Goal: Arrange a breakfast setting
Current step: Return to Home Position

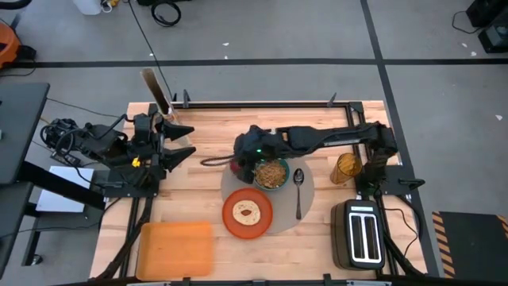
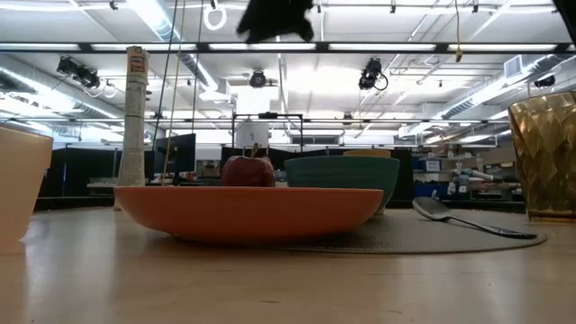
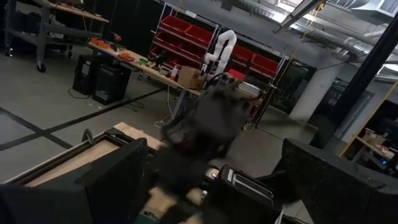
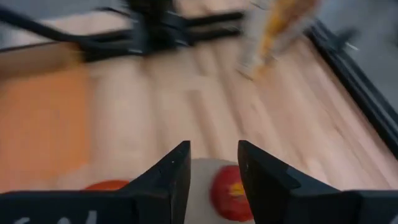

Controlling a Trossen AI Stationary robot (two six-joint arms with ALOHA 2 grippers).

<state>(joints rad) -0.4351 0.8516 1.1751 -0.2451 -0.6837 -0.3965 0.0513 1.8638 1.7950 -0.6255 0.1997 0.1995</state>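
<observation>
Grey floor (image 1: 262, 32) with black tape lines (image 1: 238, 61) at 12 o'clock of the wooden table (image 1: 206, 131). Hazard stripes (image 1: 468, 246) at 4 o'clock. Ceiling light strips (image 2: 396, 47) overhead. Red storage bins (image 3: 249, 59) behind a cluttered workbench (image 3: 130, 59).

Your right gripper (image 4: 213, 149) holds its two dark fingers parted, nothing between them. Past them you see a round red apple (image 4: 227, 193) on the pale grey round mat (image 4: 199, 169), an orange plate's rim (image 4: 107, 185) nearby, then the light wooden table (image 4: 186, 93), a flat orange tray (image 4: 37, 124) and a blurred tall, slim package (image 4: 280, 28).
</observation>
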